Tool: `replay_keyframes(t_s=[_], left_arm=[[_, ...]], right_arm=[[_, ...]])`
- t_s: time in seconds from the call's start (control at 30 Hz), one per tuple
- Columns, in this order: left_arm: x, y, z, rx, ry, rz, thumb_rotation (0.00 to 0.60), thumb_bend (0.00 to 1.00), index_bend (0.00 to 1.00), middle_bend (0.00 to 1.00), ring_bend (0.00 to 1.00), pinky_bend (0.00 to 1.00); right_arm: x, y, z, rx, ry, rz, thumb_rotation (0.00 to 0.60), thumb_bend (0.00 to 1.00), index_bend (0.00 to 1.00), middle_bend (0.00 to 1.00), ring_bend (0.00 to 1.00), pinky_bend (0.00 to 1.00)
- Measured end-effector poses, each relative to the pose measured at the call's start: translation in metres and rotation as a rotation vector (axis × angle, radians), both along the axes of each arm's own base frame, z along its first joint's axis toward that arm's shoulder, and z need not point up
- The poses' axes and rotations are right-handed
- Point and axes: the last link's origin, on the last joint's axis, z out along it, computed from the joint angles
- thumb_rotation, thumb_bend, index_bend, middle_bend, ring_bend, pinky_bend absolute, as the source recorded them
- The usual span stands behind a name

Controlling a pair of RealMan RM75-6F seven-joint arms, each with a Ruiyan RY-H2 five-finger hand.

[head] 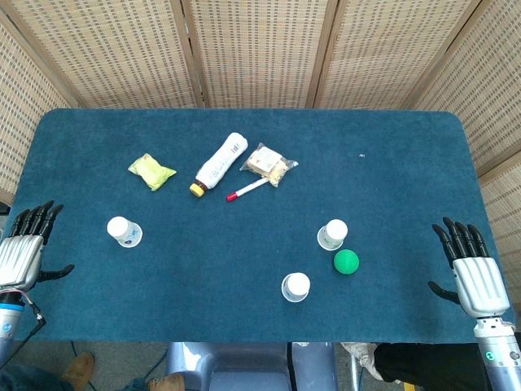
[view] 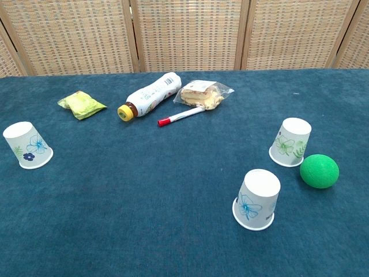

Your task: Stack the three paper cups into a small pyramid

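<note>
Three inverted paper cups [view: 257,199], likely light and crushable, best grasped gently around the wall; left hand [head: 23,248] and right hand [head: 470,269] spread, empty

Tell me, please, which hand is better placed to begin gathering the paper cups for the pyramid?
Probably the right hand: two upside-down cups stand on its side, beside the green ball. The left hand has only the lone cup nearby. Both hands are open at the table's edges.
</note>
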Motion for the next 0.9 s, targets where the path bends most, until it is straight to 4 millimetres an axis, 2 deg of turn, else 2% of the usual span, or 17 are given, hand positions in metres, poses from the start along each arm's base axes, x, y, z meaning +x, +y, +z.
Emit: replay_keyframes(t_s=[0.33, 0.43, 0.7, 0.8, 0.9], left_arm=[[0.000, 0.010, -0.010, -0.036, 0.029, -0.016, 0.600, 0.00, 0.00, 0.00, 0.00, 0.00], [-0.002, 0.023, -0.016, -0.084, 0.061, -0.017, 0.600, 0.00, 0.00, 0.00, 0.00, 0.00], [-0.012, 0.079, -0.040, -0.264, 0.160, -0.032, 0.600, 0.00, 0.00, 0.00, 0.00, 0.02], [-0.016, 0.095, -0.051, -0.297, 0.156, -0.053, 0.600, 0.00, 0.04, 0.00, 0.01, 0.07], [-0.018, 0.106, -0.064, -0.315, 0.133, -0.079, 0.600, 0.00, 0.13, 0.01, 0.07, 0.14]], right_arm=[[-0.002, -0.002, -0.001, 0.012, -0.002, -0.010, 0.600, 0.00, 0.00, 0.00, 0.00, 0.00], [-0.003, -0.003, -0.001, 0.015, 0.000, -0.015, 0.600, 0.00, 0.00, 0.00, 0.00, 0.00], [-0.007, -0.006, -0.003, 0.014, 0.012, -0.034, 0.600, 0.00, 0.00, 0.00, 0.00, 0.00], [-0.009, -0.007, -0.005, 0.016, 0.026, -0.045, 0.600, 0.00, 0.00, 0.00, 0.00, 0.00], [-0.010, -0.008, -0.007, 0.017, 0.032, -0.052, 0.600, 0.00, 0.00, 0.00, 0.00, 0.00]])
